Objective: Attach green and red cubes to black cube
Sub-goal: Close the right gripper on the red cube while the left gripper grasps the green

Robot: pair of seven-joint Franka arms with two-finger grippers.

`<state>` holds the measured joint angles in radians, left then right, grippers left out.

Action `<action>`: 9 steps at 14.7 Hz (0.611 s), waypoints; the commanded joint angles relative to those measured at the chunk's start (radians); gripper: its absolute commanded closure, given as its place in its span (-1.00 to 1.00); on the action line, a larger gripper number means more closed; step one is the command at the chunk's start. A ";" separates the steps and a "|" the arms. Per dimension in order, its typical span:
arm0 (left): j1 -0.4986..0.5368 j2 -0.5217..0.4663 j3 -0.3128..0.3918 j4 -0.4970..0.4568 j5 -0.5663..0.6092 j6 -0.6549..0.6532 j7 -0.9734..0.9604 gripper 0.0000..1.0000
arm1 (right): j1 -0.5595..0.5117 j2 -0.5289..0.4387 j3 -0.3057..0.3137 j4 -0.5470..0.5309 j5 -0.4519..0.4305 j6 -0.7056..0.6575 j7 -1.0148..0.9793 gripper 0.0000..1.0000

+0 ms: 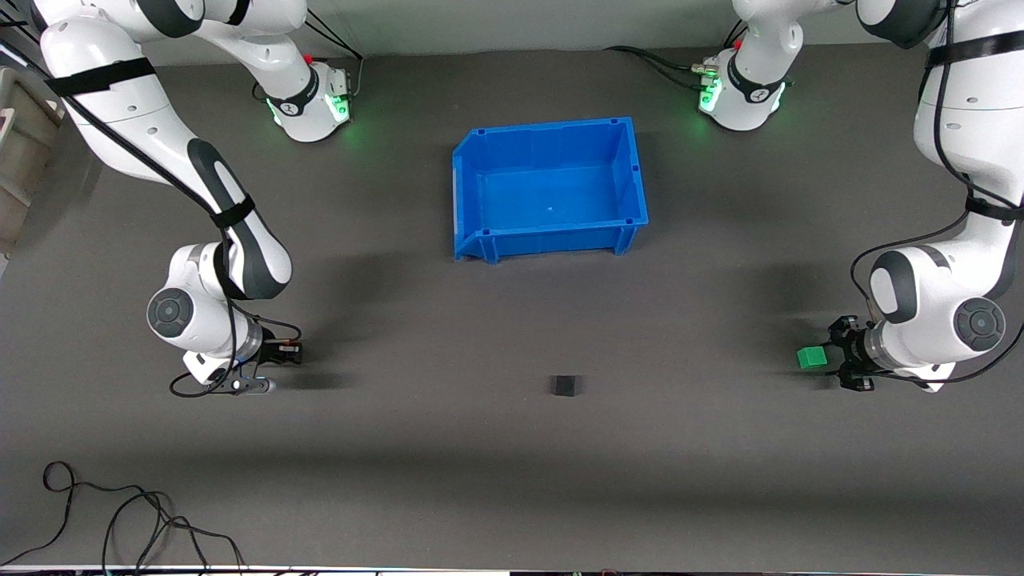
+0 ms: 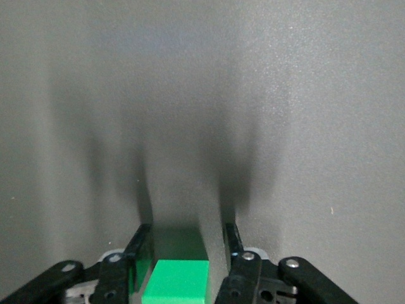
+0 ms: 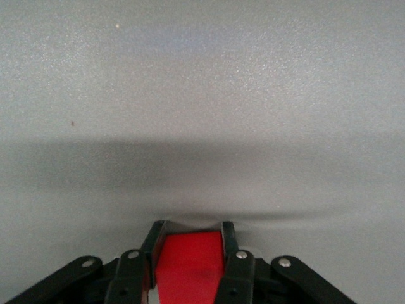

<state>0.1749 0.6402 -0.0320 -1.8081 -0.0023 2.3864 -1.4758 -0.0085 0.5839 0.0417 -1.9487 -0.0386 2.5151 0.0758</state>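
Note:
The black cube [image 1: 566,386] sits alone on the grey mat, nearer the front camera than the blue bin. My left gripper [image 1: 824,357] is low at the left arm's end of the table. In the left wrist view its jaws [image 2: 188,229] are open around the green cube [image 2: 176,282], with a gap showing on one side; the cube also shows in the front view [image 1: 810,357]. My right gripper [image 1: 288,352] is low at the right arm's end. In the right wrist view it [image 3: 192,225] is shut on the red cube [image 3: 190,263], which fills the space between the fingers.
The empty blue bin [image 1: 544,132] stands mid-table toward the arm bases. Loose black cables [image 1: 120,520] lie by the table's near edge at the right arm's end. A beige box [image 1: 24,152] stands off the table edge there.

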 commanded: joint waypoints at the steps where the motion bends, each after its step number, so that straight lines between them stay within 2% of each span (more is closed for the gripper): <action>1: -0.005 -0.017 -0.002 -0.002 -0.007 -0.027 0.008 -0.31 | 0.004 0.005 -0.003 -0.007 0.013 0.024 -0.005 0.27; 2: -0.008 -0.016 -0.002 -0.003 -0.007 -0.027 0.008 -0.37 | 0.004 0.005 -0.003 -0.007 0.013 0.024 -0.005 0.46; 4: -0.011 -0.017 -0.002 -0.003 -0.007 -0.032 -0.001 -0.48 | -0.001 0.001 -0.003 -0.007 0.014 0.021 -0.004 1.00; 5: -0.012 -0.019 -0.002 -0.003 -0.007 -0.032 -0.006 -0.56 | -0.004 -0.009 -0.003 -0.007 0.037 0.016 0.011 1.00; 7: -0.017 -0.017 -0.002 -0.007 -0.007 -0.033 -0.009 -0.58 | -0.001 -0.025 -0.005 -0.007 0.155 0.010 0.073 1.00; 8: -0.018 -0.016 -0.002 -0.007 -0.007 -0.033 -0.009 -0.56 | 0.007 -0.029 -0.003 -0.004 0.208 0.008 0.114 1.00; 9: -0.018 -0.016 -0.002 -0.008 -0.007 -0.033 -0.011 -0.38 | 0.011 -0.029 0.001 0.001 0.242 0.010 0.174 1.00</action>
<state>0.1704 0.6399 -0.0417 -1.8080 -0.0033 2.3713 -1.4769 -0.0106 0.5771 0.0393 -1.9453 0.1355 2.5170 0.1495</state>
